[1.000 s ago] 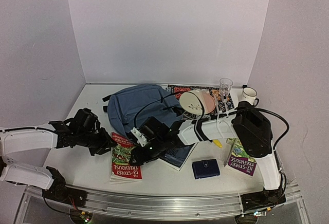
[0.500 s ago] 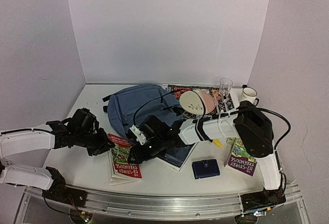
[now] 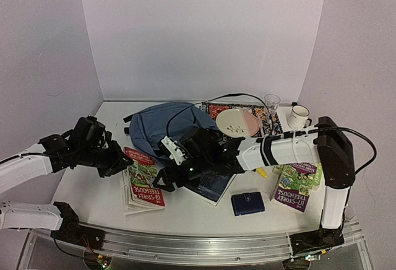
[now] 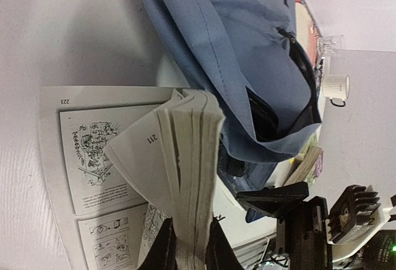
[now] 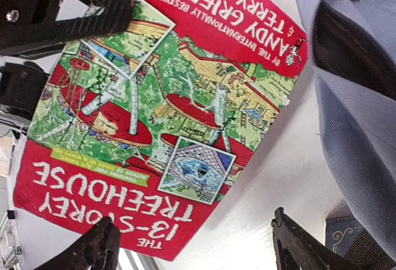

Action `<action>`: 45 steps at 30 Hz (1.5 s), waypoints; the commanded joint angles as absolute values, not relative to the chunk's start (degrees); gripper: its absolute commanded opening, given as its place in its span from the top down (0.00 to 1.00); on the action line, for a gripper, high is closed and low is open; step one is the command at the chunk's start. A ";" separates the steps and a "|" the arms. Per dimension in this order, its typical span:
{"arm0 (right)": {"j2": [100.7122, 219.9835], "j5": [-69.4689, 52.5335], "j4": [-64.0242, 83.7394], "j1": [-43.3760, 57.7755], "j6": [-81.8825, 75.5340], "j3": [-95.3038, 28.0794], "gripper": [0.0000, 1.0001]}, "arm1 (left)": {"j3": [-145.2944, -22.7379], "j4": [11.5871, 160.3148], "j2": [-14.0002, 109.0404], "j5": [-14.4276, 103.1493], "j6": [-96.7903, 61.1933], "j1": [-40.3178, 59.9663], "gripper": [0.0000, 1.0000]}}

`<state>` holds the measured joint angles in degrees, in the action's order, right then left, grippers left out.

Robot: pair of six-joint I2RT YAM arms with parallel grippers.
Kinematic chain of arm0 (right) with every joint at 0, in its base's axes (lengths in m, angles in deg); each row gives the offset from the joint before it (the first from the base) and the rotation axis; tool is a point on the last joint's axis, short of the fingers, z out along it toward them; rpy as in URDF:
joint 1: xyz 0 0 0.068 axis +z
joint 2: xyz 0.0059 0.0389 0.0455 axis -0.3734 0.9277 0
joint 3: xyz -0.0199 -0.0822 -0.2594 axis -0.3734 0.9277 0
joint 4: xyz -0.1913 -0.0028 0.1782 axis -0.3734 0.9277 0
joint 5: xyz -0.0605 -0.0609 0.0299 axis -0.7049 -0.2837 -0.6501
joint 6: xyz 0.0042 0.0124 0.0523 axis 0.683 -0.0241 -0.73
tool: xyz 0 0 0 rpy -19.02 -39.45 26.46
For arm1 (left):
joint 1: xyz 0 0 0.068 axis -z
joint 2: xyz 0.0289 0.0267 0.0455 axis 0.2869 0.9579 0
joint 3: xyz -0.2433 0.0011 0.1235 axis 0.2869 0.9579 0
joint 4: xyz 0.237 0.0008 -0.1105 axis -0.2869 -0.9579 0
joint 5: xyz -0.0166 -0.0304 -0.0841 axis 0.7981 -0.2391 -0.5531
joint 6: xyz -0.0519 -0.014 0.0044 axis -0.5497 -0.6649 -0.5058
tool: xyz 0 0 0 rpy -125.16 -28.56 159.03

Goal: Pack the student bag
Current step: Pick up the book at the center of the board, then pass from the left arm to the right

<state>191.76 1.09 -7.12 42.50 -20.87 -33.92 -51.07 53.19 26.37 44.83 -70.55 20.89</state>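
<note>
While the left pincer [image 4: 189, 246] clamps the red book's [image 3: 143, 182] pages below the student bag [image 3: 162, 127], the right pincer [image 5: 192, 217] hangs released over the cover.

The student bag [image 3: 162, 126] is big, soft and blue, with black straps. It lies flat just behind the red book [image 3: 143, 180]. Its zip is open, dark inside.
</note>
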 commanded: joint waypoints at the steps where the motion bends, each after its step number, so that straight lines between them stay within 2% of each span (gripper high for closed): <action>1: 186.87 2.22 -10.21 42.06 -22.68 -33.38 0.12 | -59.23 56.27 21.95 45.43 -69.86 21.03 0.98; 8: 184.50 6.00 -15.47 39.88 -29.41 -33.54 0.02 | -64.73 56.80 18.04 47.24 -70.59 21.03 0.97; 13: 184.07 10.43 -19.49 38.97 -32.01 -35.05 0.02 | -64.87 59.50 16.27 48.33 -70.95 21.02 0.97; 16: 184.07 12.74 -23.42 38.29 -33.86 -34.38 0.07 | -62.03 64.14 14.98 47.56 -72.69 21.03 0.97; 19: 184.37 15.31 -28.77 37.57 -36.52 -33.23 0.20 | -58.75 69.06 13.52 46.92 -74.40 21.03 0.97; 22: 184.89 17.34 -31.21 37.44 -37.46 -33.65 0.47 | -56.65 70.88 12.05 48.05 -74.65 21.00 0.95; 25: 184.38 18.33 -31.71 37.29 -37.27 -34.12 0.83 | -55.29 70.94 11.31 49.31 -74.09 21.03 0.92; 27: 183.19 18.15 -31.76 36.56 -37.25 -33.72 0.98 | -54.32 70.84 11.21 50.11 -72.92 21.04 0.85; 28: 182.41 18.01 -31.72 35.97 -37.28 -33.31 1.00 | -53.78 70.80 11.11 50.85 -72.11 21.03 0.77; 29: 181.50 17.86 -31.74 35.36 -37.29 -32.96 1.00 | -53.27 70.69 10.96 51.60 -71.27 21.03 0.70; 32: 178.65 17.64 -31.25 33.73 -36.75 -32.34 1.00 | -51.25 70.46 10.48 55.74 -69.38 21.03 0.56; 34: 177.13 17.41 -29.47 32.75 -35.67 -32.67 1.00 | -50.06 70.73 10.59 58.28 -68.50 21.03 0.43; 38: 174.89 17.65 -26.93 30.74 -34.91 -32.58 1.00 | -48.56 75.86 11.83 60.58 -64.52 21.03 0.21; 41: 173.53 18.54 -26.59 29.47 -35.24 -32.08 1.00 | -46.87 84.82 14.43 56.29 -62.21 20.87 0.10; 45: 172.47 18.94 -24.93 28.50 -34.64 -32.48 1.00 | -45.62 100.03 20.26 43.72 -62.07 19.25 0.06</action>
